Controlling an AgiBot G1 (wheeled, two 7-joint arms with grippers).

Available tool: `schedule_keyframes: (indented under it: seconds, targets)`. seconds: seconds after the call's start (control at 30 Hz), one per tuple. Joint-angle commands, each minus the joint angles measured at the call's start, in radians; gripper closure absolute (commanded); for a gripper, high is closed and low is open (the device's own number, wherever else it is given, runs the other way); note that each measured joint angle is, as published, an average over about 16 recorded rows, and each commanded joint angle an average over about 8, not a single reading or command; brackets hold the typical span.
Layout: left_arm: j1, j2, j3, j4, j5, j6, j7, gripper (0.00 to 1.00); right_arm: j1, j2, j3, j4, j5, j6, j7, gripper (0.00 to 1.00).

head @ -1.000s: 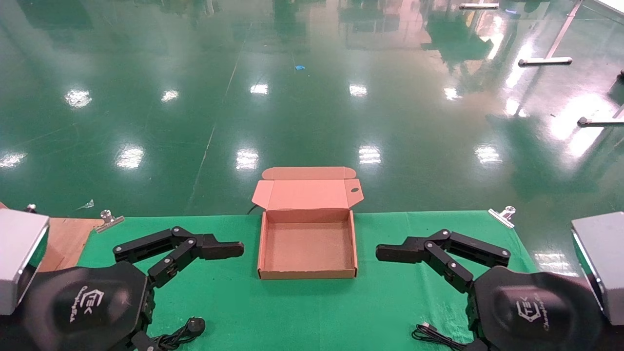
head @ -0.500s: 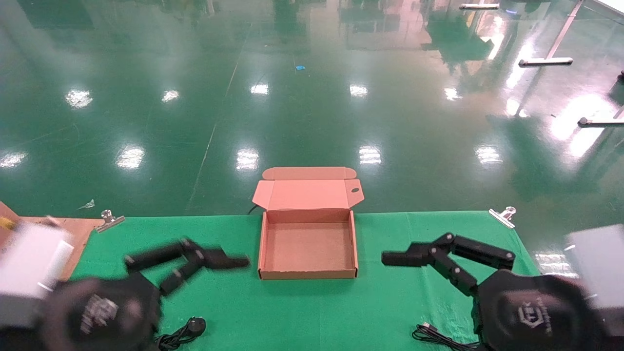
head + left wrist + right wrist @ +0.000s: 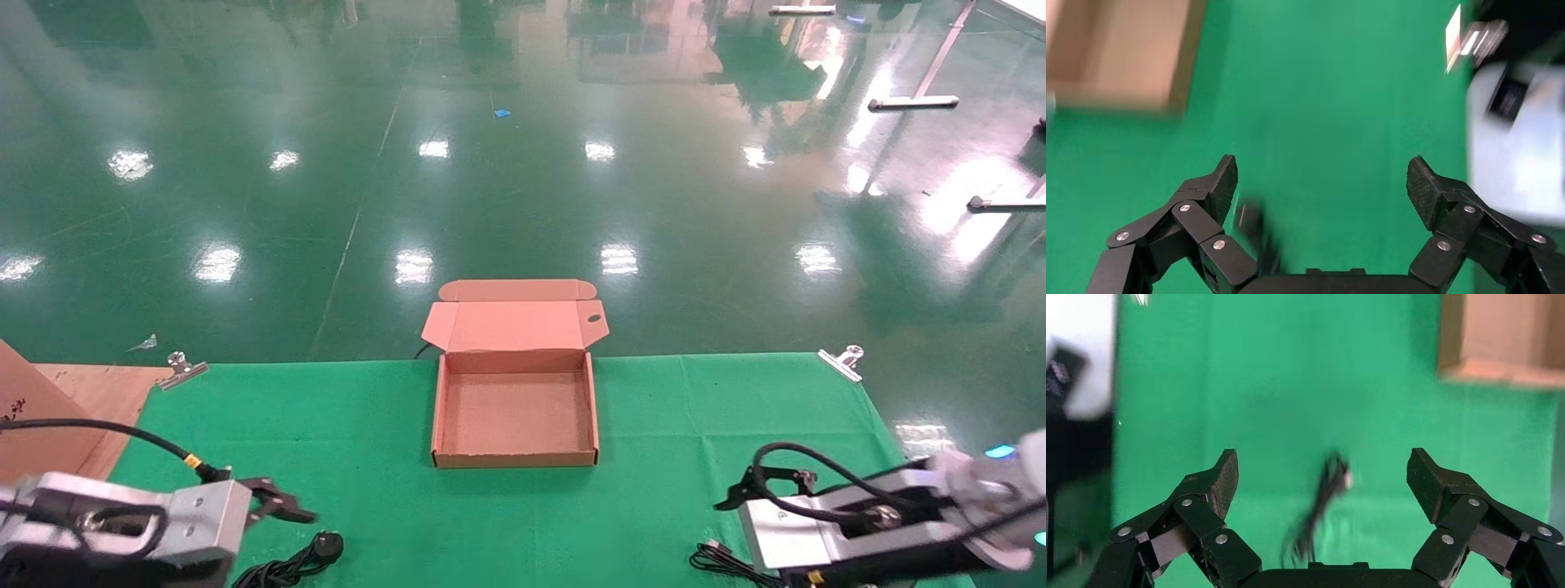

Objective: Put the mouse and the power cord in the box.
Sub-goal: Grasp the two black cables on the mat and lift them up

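My mouse stays hidden; the power cord lies just beside my wide-open left gripper, right gripper equally spread.

Green cloth clipped by metal clips.

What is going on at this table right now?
Nothing is packed yet. The box sits open and empty mid-table. The left end effector, open, hangs near the power cord at the table's near edge. The right end effector, also open, hangs over a thin black cable near the opposite corner. The mouse itself is out of sight.
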Motion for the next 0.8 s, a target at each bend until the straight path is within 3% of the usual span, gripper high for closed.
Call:
schedule_keyframes:
  seconds: [0.03, 0.33, 0.8]
  targets:
    - [-0.043, 0.016, 0.041, 0.055, 0.087, -0.001, 0.020, 0.00, 0.034, -0.039, -0.040, -0.042, -0.089, 0.005, -0.012, 0.00]
    - [-0.124, 0.161, 0.165, 0.305, 0.356, -0.114, 0.064, 0.00, 0.060, -0.195, -0.134, -0.313, -0.276, 0.121, -0.120, 0.00]
    - [-0.148, 0.319, 0.192, 0.637, 0.403, -0.239, 0.197, 0.00, 0.084, -0.357, -0.159, -0.716, -0.297, 0.259, -0.343, 0.00]
